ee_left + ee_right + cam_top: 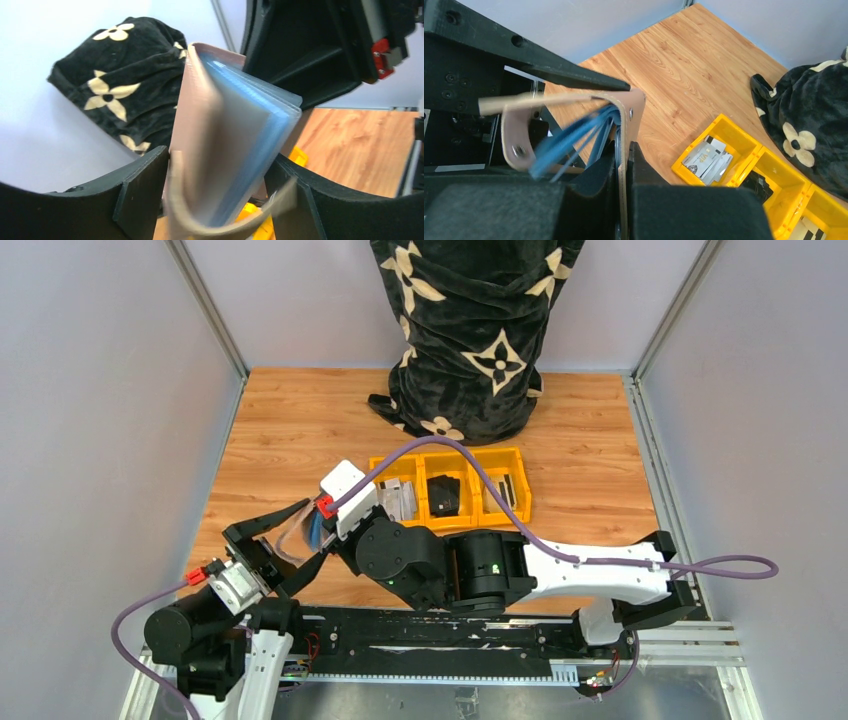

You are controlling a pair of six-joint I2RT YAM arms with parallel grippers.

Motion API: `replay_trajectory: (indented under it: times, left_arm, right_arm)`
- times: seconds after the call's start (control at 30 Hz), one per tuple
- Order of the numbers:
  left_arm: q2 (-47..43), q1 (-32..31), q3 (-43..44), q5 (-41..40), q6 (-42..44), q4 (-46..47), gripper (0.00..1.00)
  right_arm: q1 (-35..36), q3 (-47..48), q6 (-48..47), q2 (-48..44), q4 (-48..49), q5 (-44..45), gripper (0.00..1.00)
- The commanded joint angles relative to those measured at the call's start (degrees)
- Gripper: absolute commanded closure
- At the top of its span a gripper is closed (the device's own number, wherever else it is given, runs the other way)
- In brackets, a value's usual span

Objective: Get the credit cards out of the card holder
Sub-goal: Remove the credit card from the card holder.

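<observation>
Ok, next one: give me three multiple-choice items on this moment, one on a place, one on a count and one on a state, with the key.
1. In which compartment of the yellow tray does the small black item lie?
A. left
B. right
C. middle

2. How many compartments does the yellow tray have?
A. three
B. two
C. four

3. What state is the right gripper in?
A. wide open and empty
B. shut on the card holder
C. shut on the tray's rim

Key:
1 C, it sits between the two outer bins.
2 A, two dividers split the tray.
3 B, the holder's cover runs between its closed fingers.
</observation>
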Motion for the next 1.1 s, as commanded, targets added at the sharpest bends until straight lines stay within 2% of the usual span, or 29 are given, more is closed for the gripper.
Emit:
replay_trajectory:
  times: [0.0,0.17,0.37,0.67,0.83,0.9,1.07]
  left_arm:
    - [-0.67,-0.14,-0.49,-7.01,2.98,1.83,0.29]
    - [-0.82,-0.18,1.15,-6.6,3.51,0.14,0.3]
    - [-0.88,-0.27,4.24,-5.56,5.55,-3.98,0.35]
    - [0.25,-0.27,6.28,-8.34,-2.65,-1.12,0.47]
    - [3.1,-0.27,8.49,-4.09,-8.71,-0.12,0.49]
    - [4.38,-0.27,9.55,-0.5,-12.07,0.1,0.46]
    - [7.82,-0.27,11.31,8.56,-23.5,-0.47,0.27]
  right_arm:
    - [0.58,1.49,2.19,0.79,0.75,-2.69,1.0]
    - [0.5,-1.07,2.12,-1.28,1.69,-2.44,1.0]
    - [0.1,-10.92,1.93,-9.06,7.19,-4.08,1.0]
    - [-0.12,-21.1,0.6,-18.5,10.43,-10.89,1.0]
    - [-0.1,-24.04,-2.3,-21.3,12.18,-17.68,1.0]
    - [-0.12,-24.59,-3.72,-21.96,12.25,-20.1,1.0]
    - [-0.12,-26.59,-6.88,-24.18,13.81,-26.86,1.0]
